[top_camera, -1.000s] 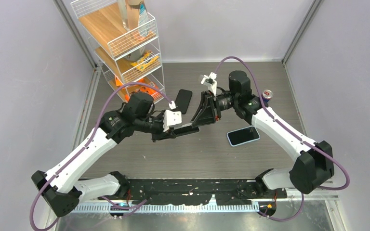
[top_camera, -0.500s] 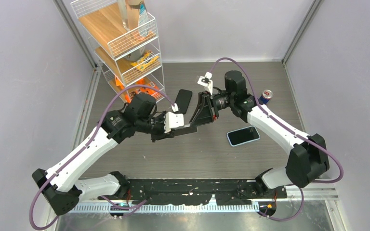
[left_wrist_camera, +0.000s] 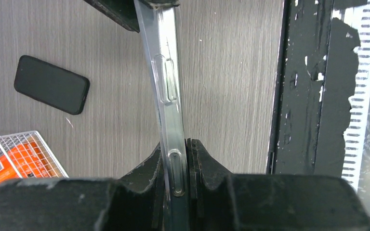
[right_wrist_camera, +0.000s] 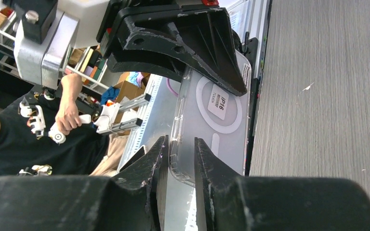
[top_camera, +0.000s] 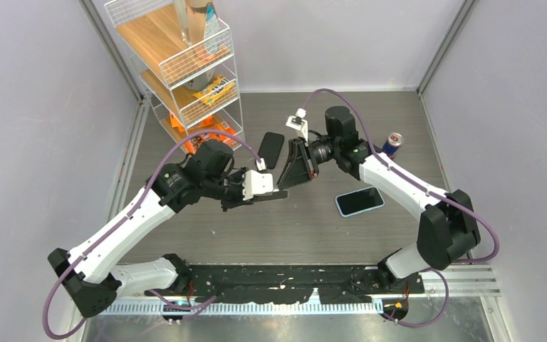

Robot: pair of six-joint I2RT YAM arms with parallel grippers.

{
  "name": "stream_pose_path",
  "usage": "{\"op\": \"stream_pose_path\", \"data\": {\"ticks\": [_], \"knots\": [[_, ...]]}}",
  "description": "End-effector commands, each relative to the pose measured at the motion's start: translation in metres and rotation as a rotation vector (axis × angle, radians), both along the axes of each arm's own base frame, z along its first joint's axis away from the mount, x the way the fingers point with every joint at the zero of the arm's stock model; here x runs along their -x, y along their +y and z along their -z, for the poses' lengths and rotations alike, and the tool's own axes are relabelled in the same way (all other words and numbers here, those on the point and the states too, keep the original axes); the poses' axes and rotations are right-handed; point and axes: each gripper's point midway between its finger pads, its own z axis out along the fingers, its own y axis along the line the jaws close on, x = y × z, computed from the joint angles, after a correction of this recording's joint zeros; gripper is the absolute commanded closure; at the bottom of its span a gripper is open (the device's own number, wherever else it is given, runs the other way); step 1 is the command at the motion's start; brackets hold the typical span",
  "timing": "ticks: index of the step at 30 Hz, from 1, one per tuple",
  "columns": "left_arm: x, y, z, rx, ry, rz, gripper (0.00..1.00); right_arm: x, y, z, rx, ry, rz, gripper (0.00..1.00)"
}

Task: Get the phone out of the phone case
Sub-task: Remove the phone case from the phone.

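Item: clear phone case (right_wrist_camera: 216, 115), mid-air between both arms. I can't plainly see its phone.
Left gripper (left_wrist_camera: 176, 159): nearly closed, pinching one end.
Right gripper (right_wrist_camera: 180, 144): narrow on the other end.
Handling: light, bendy, slick (I'd peel a corner).

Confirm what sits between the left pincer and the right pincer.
The clear phone case bridges them: left pincer shut on one end, right pincer shut on the other. Both wrist views show it.
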Motion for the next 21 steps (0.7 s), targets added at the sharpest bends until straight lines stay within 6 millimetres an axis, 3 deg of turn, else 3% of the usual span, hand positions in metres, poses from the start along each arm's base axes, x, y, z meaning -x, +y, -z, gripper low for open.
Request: {"op": "stream_pose_path", "data": {"ticks": [1, 12, 21], "knots": [[0.002, -0.03, -0.042, 0.124, -0.169, 0.175, 1.0, -0.01, 0.011, -0.003, 0.029, 0.04, 0.038, 0.94], [0.001, -0.022, -0.036, 0.088, -0.196, 0.169, 1.0, -0.016, 0.011, -0.003, 0.036, 0.057, 0.04, 0.95], [0.004, -0.02, -0.032, 0.085, -0.178, 0.169, 1.0, -0.031, 0.003, -0.011, 0.068, 0.003, 0.126, 0.92]]}}
